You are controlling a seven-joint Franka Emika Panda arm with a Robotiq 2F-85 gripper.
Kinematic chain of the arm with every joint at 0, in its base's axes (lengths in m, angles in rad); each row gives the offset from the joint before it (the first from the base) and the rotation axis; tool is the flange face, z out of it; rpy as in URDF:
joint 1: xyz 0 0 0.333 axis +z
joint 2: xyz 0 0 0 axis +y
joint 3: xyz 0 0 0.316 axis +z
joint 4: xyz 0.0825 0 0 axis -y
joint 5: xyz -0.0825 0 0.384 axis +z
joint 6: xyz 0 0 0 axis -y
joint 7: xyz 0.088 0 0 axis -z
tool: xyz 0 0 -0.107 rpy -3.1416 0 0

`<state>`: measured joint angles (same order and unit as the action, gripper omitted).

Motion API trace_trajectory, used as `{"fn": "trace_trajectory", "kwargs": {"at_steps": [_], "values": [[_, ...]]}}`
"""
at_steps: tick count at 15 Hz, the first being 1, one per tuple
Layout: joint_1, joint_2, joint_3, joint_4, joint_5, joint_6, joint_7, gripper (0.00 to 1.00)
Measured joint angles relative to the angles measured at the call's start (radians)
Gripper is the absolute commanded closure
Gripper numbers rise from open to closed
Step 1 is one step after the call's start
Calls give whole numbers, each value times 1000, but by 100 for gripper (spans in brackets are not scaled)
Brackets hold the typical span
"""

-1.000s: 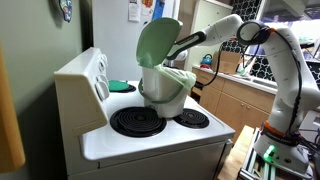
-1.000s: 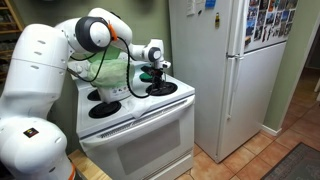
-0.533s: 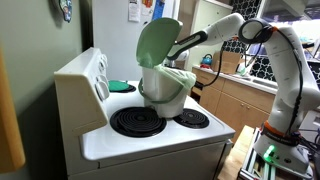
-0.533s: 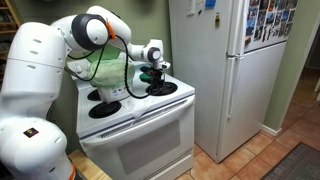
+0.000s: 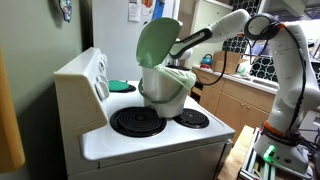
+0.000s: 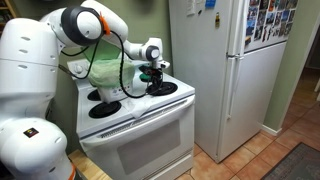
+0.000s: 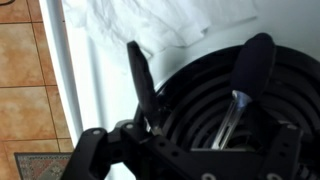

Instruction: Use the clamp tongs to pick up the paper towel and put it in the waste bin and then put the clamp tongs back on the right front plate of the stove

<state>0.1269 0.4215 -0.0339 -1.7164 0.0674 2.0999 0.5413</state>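
Pincer (image 6: 152,74) hidden behind waste bin (image 5: 165,82) in an exterior view, clamp tongs' (image 7: 252,62) ends covered

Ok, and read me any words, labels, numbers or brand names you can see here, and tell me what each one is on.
No text can be read in any view.
Too blurred: print on the sheet stuck to the fridge.
Too small: the photos on the fridge's side.
Too small: knob markings on the control panel of the stove.
Wrist view: no text there.
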Motion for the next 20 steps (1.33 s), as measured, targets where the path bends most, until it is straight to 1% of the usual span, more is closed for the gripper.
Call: {"fn": "trace_trajectory", "kwargs": {"at_steps": [3,12,15,20], "values": [[-4,-18,-1,-28,2,15,7,0],[-23,-33,-2,-89,13,161,6,0],[-36,-32,-2,-99,34,193,-3,0],[-48,-32,4,-99,100,215,-62,1]]}}
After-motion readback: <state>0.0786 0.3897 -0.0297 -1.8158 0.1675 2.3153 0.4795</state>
